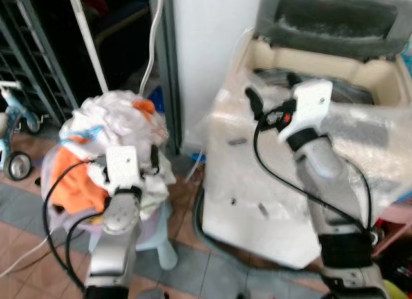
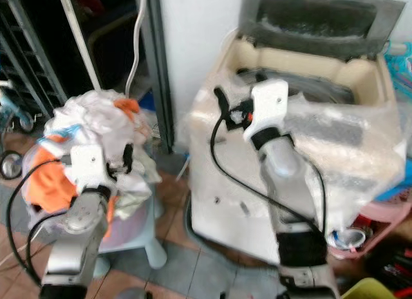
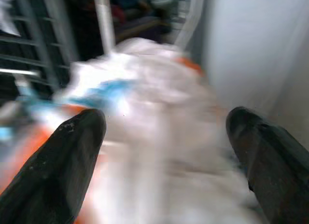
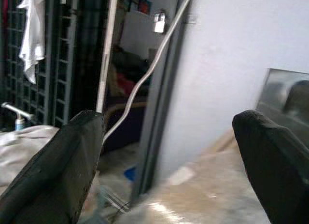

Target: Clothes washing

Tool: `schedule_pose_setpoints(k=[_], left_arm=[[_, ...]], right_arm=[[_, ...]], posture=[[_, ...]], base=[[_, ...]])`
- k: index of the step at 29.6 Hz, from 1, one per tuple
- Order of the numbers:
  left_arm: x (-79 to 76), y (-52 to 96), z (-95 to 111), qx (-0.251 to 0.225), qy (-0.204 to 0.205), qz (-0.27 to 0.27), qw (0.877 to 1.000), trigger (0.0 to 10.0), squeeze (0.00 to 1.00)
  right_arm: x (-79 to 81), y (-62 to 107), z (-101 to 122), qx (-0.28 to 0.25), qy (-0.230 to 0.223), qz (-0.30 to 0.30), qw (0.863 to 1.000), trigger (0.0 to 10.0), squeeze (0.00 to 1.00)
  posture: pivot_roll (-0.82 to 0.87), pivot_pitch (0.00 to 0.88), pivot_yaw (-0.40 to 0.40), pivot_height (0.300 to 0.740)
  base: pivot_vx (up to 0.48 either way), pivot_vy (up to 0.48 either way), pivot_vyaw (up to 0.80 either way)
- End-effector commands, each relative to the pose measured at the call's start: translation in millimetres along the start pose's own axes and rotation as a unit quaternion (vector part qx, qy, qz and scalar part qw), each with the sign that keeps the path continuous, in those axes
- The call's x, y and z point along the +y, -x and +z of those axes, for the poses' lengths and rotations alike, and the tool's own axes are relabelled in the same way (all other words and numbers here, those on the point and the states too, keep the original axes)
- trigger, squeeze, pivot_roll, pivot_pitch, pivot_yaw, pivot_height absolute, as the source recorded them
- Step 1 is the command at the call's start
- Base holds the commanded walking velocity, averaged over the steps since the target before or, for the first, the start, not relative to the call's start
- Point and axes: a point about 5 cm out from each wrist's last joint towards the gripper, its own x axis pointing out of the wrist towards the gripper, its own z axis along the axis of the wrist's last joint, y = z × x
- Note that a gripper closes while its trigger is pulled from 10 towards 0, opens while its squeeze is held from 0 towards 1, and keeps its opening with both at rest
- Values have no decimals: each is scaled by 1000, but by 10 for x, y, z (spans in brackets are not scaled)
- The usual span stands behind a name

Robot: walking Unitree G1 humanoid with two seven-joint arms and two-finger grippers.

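As left end effector (image 3: 164, 151) gapes over laundry pile (image 1: 112, 141), right arm raised

Home laundry corner: washing machine (image 1: 283, 183), heaped clothes (image 1: 109, 144).

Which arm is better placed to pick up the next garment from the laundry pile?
Left. The left claw is open right over the laundry pile, while the right claw, also open, is up by the washing machine.

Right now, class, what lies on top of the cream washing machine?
Crinkled clear plastic sheeting drapes the cream top-loading washing machine, whose grey lid stands open. The right end effector hovers above it. The drum's contents are hidden.
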Motion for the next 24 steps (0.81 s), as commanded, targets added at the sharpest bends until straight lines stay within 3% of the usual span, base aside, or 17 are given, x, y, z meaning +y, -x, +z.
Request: schedule_pose_setpoints(k=[1,6,7,14,16,17,20,21,22,24], left_arm=[[-26,4,48,-16,1,0,1000,10000,0],[16,10,58,-18,-7,6,1000,10000,0],[21,10,61,-20,-7,5,1000,10000,0],[73,32,40,-14,-8,24,1000,10000,0],[88,35,18,-7,-1,30,1000,10000,0],[107,35,1,-3,1,33,999,10000,0],[133,32,2,-6,-6,40,999,10000,0],[137,28,10,-10,-8,39,999,10000,0],[137,30,10,-11,-9,39,999,10000,0],[139,31,8,-10,-10,40,999,10000,0]], right_arm=[[-116,113,-63,19,6,-22,1000,10000,1000],[-73,187,-117,32,7,-23,999,10000,1000],[-64,184,-124,35,11,-24,999,10000,0],[-77,164,-153,46,-18,-44,998,10000,0],[-66,158,-161,52,-10,-41,998,10000,0],[-54,143,-204,67,18,-45,997,10000,0],[21,131,-254,79,-66,-33,994,10000,0],[-6,120,-261,74,-57,-68,993,10000,0],[-5,120,-275,76,-29,-62,995,10000,0],[14,128,-298,91,-31,-46,994,10000,0]], posture=[[-52,0,13,740],[-55,0,17,740],[-57,0,20,740],[-50,0,18,740],[-48,0,13,740],[-48,0,11,740],[-47,0,9,740],[-47,0,8,740],[-46,0,7,740],[-44,0,5,740]], base=[[0,480,0],[0,96,0],[0,0,0],[0,0,0],[0,0,0],[0,0,0],[0,0,0],[0,0,0],[0,0,0],[0,0,0]])
